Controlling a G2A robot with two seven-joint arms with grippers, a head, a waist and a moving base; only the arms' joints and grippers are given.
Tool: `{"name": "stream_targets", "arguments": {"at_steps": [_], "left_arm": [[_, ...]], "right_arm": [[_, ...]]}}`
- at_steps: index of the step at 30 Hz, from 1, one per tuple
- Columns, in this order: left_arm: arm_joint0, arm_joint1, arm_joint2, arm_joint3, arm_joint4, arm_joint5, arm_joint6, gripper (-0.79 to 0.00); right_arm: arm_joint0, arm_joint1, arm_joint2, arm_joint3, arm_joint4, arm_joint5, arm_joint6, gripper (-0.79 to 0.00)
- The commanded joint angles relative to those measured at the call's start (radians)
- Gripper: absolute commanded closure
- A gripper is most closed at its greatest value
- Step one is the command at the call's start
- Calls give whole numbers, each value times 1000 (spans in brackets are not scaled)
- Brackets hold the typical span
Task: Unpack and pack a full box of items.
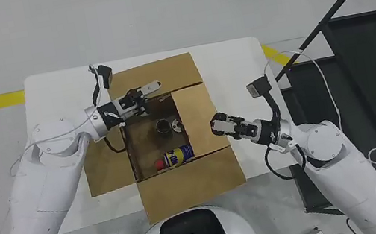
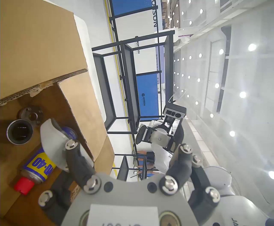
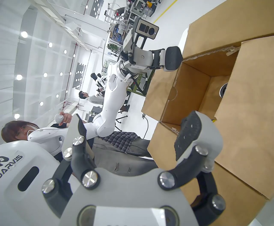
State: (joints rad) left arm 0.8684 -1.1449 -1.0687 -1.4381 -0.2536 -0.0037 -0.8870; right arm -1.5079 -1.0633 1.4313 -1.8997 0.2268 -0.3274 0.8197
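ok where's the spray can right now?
Top view: spray can lies on its side inside the box, at the robot-side end, next to the metal tube.

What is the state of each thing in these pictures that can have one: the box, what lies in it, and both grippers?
Box: open, flaps folded outward, standing on the table.
Spray can: lying on its side inside the box, red cap on.
Metal tube: standing upright in the box, open end up.
Left gripper: open, empty, at the box's far edge.
Right gripper: open, empty, by the flap on its side.
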Motion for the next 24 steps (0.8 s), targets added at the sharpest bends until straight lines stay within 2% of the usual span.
{"name": "stream_targets", "arguments": {"at_steps": [1,5,13,24], "left_arm": [[-1,-5,18,-11,7,14,31,-785],[-44,-31,87,29,-43,19,53,-785],[-158,-100,241,257,-39,-19,154,-785],[-210,-168,327,486,-92,-142,139,-785]], "right_arm": [[4,0,-16,-14,-17,7,11,-785],[11,1,-25,-15,-8,8,21,-785],[-3,10,-2,-14,8,32,98,-785],[-72,23,76,-34,90,21,138,-785]]}}
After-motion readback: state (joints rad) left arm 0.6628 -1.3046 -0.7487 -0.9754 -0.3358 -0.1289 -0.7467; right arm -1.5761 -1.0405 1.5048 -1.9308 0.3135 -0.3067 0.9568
